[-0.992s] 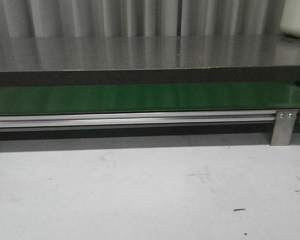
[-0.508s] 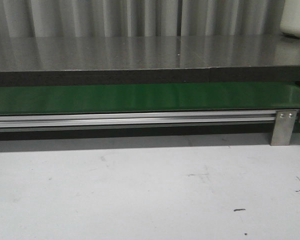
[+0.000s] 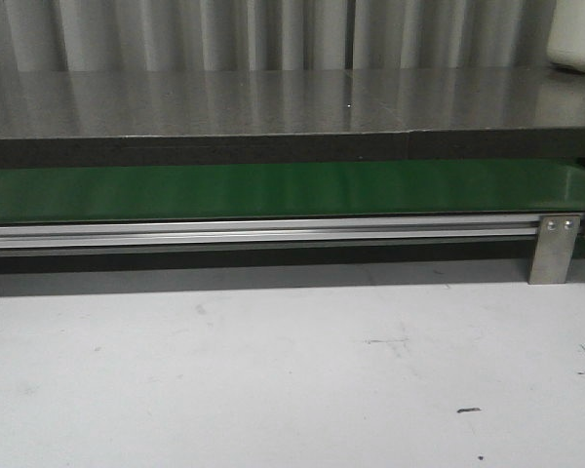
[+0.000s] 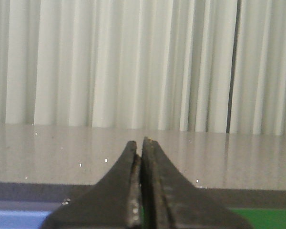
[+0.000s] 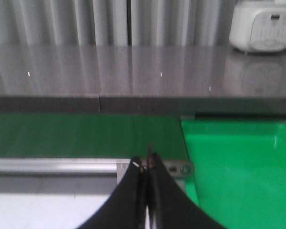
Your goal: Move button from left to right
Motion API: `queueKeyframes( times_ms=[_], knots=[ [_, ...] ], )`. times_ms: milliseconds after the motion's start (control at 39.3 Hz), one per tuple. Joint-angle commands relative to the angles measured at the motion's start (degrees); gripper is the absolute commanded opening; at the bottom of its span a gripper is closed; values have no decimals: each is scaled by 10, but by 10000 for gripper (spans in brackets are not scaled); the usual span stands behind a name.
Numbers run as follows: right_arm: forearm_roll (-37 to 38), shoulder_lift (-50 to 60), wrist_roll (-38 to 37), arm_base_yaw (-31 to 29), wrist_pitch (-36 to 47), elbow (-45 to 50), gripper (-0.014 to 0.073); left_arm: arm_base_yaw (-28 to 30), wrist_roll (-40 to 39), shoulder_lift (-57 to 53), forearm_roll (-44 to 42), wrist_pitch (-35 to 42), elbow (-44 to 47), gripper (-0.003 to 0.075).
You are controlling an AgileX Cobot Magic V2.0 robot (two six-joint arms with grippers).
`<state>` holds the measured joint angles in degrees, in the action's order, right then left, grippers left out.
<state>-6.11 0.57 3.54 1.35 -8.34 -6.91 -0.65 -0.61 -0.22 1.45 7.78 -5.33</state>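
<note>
Button isn't visible to you in any view; its place cannot be told. Beyond the green belt you have a grey shelf and a white appliance; a green bin adjoins the belt's end. Left gripper and right gripper are both closed, empty.

Green belt, white appliance.

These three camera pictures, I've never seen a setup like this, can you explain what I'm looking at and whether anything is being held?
It is a two-armed robot facing a green conveyor belt with a silver rail along its front, a white table before it. The wide picture looks forward over the table. The other two come from cameras on the wrists: the dark wedges are the left claw and right claw, both closed and empty. The right one looks toward a green bin. No button shows anywhere.
</note>
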Motion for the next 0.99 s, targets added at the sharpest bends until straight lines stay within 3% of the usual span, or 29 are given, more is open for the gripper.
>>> queueKeyframes(
  times_ms=[0, 127, 229, 559, 636, 686, 890, 915, 966],
  knots=[
    [-2, -21, 0, -2, 5, -88, -68, -3, 1, 33, -15, -19, -83, -21],
    [-5, -115, 0, -2, -67, -166, -66, -3, 1, 137, -21, -165, -183, -21],
    [-59, -181, 0, -2, -92, -201, -66, -3, 1, 206, -21, -230, -227, -21],
    [-68, -213, 20, -2, -42, -205, -41, -3, 1, 241, -21, -231, -236, -6],
    [-61, -213, 35, -2, -39, -205, 35, -3, 1, 241, -21, -231, -236, 79],
    [-59, -213, 44, -2, -39, -205, 132, -3, 1, 241, -21, -230, -236, 169],
    [-58, -213, 46, -2, -37, -205, 631, -3, 1, 241, -21, -229, -236, 686],
    [-58, -213, 46, -2, -36, -205, 673, -3, 1, 241, -21, -229, -236, 708],
    [-58, -213, 47, -2, -36, -205, 652, -3, 1, 241, -21, -228, -236, 685]
  ],
)
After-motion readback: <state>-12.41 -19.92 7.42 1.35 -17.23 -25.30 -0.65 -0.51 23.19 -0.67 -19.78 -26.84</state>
